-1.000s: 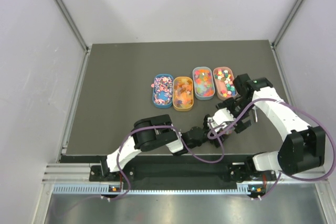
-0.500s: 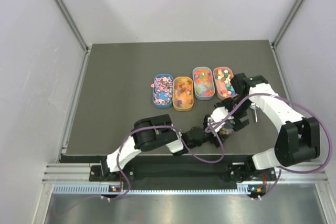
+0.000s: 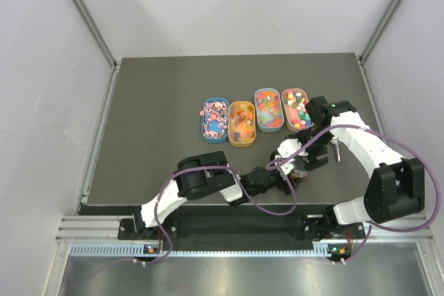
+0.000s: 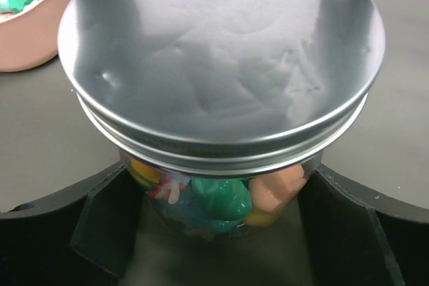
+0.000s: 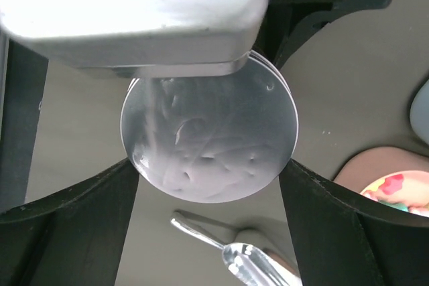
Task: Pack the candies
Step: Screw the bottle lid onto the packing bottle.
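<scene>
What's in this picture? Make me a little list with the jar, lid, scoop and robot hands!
jar: clear, some candies inside, gripped by the left hand
lid: silver, on top of the jar
right hand: above, fingers either side of the lid; grip unclear
scoop: lying on the table beside the jar
trays: four oval ones in a row, holding candies

The left arm (image 3: 201, 179) and right arm (image 3: 361, 142) are white with black joints and purple cables (image 3: 164, 195).
</scene>
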### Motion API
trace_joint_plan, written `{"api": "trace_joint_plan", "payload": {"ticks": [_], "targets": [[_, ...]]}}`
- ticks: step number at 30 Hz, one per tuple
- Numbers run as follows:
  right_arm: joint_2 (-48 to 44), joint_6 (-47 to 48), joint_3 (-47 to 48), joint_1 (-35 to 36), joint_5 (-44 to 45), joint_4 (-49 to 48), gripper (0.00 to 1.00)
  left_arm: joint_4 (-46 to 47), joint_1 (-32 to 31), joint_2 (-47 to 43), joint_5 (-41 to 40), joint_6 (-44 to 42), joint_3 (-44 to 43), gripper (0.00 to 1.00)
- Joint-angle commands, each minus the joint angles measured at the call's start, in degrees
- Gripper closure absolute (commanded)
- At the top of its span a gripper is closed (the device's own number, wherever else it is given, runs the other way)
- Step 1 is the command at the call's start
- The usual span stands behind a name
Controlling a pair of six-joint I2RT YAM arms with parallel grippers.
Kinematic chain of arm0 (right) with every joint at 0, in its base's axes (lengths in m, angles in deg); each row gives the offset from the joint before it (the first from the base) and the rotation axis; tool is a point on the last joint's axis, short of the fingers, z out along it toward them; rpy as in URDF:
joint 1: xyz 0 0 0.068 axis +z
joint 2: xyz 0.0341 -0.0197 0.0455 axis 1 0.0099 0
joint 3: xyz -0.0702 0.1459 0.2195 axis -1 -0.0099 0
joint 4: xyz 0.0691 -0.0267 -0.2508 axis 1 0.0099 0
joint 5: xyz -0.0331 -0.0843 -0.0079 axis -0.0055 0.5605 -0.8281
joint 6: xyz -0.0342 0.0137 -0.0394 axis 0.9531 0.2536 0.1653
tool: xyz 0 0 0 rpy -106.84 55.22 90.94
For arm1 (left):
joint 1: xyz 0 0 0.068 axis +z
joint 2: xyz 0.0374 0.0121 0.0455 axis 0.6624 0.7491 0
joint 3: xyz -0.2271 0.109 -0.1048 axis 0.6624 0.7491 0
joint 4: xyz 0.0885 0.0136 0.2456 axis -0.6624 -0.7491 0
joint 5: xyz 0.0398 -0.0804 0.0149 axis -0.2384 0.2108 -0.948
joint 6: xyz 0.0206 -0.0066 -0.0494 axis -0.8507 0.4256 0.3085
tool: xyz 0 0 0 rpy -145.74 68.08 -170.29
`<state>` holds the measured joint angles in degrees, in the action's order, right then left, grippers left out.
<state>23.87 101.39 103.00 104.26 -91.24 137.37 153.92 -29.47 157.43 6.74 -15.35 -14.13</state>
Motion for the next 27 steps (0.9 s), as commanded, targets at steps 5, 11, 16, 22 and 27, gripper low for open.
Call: {"api": "trace_joint_plan", "payload": {"ticks": [5,11,16,22,27], "targets": [[-2.9,-6.9,-1.8,-0.2,-0.4,5.6,0.20,-47.7,-0.1,12.5,3.6,7.7,5.9,1.00],[-5.5,-8.8,-4.3,0.0,-0.2,7.1,0.20,-47.7,-0.1,12.4,3.6,8.0,5.9,1.00],[-8.1,-11.5,-6.0,0.6,-0.1,8.3,0.21,-47.3,0.0,12.2,3.7,8.1,6.0,1.00],[-8.2,-16.3,-6.5,1.2,-1.5,9.9,0.23,-47.1,0.0,11.9,3.5,7.6,6.3,1.00],[-10.4,-18.8,-7.2,2.9,-2.8,10.4,0.23,-46.9,0.0,11.5,3.3,7.5,6.4,1.00]]}}
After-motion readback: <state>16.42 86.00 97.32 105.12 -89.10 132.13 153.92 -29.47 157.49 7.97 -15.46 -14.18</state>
